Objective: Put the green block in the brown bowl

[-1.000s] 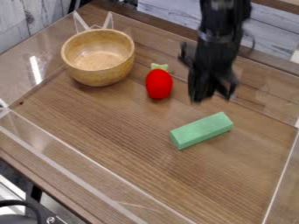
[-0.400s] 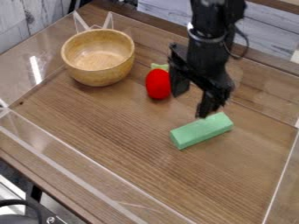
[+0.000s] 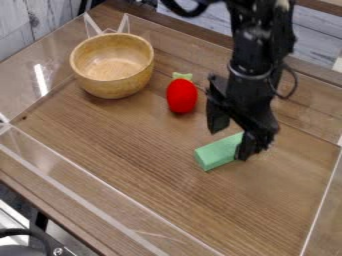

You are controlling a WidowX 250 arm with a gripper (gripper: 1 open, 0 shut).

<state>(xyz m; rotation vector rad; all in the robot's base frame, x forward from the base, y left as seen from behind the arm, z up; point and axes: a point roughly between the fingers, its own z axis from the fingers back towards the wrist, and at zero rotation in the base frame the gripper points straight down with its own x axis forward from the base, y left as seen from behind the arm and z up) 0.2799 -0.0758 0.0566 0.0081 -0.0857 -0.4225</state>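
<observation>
The single camera view looks down across a wooden table (image 3: 120, 190) with a glossy, wood-grain top and clear raised walls along its edges. Toward the far left corner sits the brown bowl (image 3: 112, 66), upright, its tan inside showing nothing in it. A red strawberry-like toy (image 3: 182, 94) stands near the middle of the far half, between the bowl and the arm and apart from both.

The green block (image 3: 218, 153) lies flat on the table, right of centre and well apart from the bowl, with the toy roughly on the line between them. Its long axis runs on a diagonal: the nearer end points toward the near left, the other end toward the far right edge. That far right end is hidden behind the arm.

The black gripper (image 3: 239, 139) hangs straight down over the block's right part, its jaws spread wide, one finger behind the block on the left and the other (image 3: 254, 141) in front of its right end. Whether the fingers touch the block cannot be told.
</observation>
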